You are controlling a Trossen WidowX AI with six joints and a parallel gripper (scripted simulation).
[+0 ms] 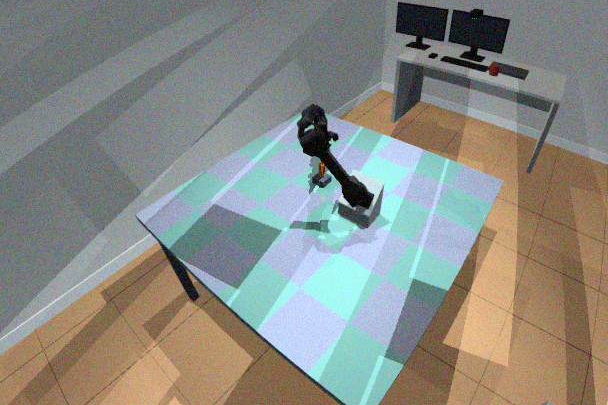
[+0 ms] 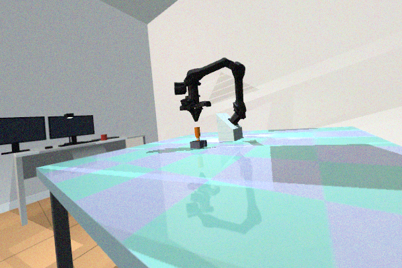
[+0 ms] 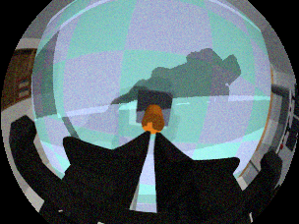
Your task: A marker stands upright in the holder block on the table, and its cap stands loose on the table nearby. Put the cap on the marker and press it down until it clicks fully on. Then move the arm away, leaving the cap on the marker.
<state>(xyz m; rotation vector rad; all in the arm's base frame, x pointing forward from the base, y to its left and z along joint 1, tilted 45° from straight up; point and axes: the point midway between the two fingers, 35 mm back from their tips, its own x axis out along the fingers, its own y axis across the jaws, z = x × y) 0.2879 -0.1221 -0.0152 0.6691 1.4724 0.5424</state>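
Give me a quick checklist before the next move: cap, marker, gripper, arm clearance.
1. Cap on the marker: ok. An orange cap sits atop the marker standing in the holder block; no loose cap shows on the table.
2. Cap fully clicked down: cannot tell. The seam is too small to see in any view.
3. Marker upright: ok. It stands straight in the block in the exterior view.
4. Gripper empty: ok. The fingers are shut with nothing between them.
5. Gripper apart from the cap: ok. Its tip hangs above the cap with a visible gap.
6. Arm moved away: not ok. The gripper is directly over the cap in the wrist view.
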